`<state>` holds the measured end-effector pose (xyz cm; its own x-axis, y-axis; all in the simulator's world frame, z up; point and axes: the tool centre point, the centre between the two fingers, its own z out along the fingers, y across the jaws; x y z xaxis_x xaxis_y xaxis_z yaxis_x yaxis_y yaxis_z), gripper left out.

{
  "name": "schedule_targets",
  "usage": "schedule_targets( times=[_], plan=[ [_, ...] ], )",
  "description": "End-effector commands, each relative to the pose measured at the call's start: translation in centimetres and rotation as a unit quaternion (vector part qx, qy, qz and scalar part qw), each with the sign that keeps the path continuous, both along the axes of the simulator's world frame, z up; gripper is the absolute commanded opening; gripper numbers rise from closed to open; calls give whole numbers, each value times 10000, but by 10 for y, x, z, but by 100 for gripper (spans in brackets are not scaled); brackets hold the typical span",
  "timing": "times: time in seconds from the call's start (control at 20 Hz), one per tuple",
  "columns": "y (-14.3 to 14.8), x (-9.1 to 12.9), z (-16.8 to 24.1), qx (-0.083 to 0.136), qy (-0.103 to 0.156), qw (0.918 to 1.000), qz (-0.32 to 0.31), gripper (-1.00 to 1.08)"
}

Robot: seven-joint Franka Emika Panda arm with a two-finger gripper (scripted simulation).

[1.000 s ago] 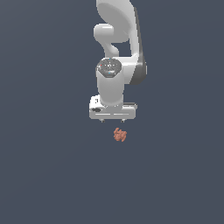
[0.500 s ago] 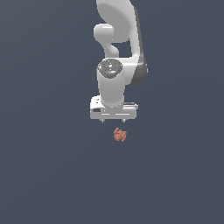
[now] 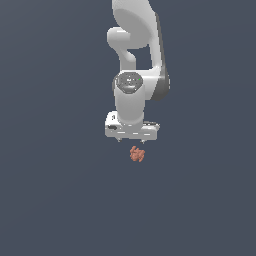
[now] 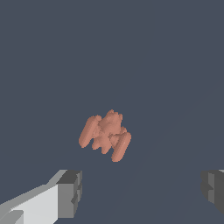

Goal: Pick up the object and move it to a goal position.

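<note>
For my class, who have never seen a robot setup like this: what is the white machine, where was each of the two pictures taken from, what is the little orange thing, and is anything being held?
These are renders from a simulator, not photographs. The white jointed machine is a single robot arm. At its lower end sits its gripper, a two-fingered clamp.

One picture comes from a camera off the arm that sees the whole scene. The other comes from a camera on the robot's wrist, looking past the two grey fingertips, which show at either side with a wide gap between them.

On the plain dark grey-blue surface lies one thing: a small salmon-orange lumpy object with ridged bumps, much smaller than the gripper.

Nothing is held. The gripper is open and apart from the object, which sits ahead of the fingertips in the wrist view.
</note>
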<state>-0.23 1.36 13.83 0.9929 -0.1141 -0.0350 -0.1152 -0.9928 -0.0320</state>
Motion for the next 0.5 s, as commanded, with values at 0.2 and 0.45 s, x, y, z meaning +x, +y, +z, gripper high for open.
schedule_targets(
  times=[0.2, 0.45],
  plan=[
    [8, 5, -14, -60, -20, 9980, -622, 100],
    [15, 10, -26, -116, -47, 9927, -1200, 100]
  ],
)
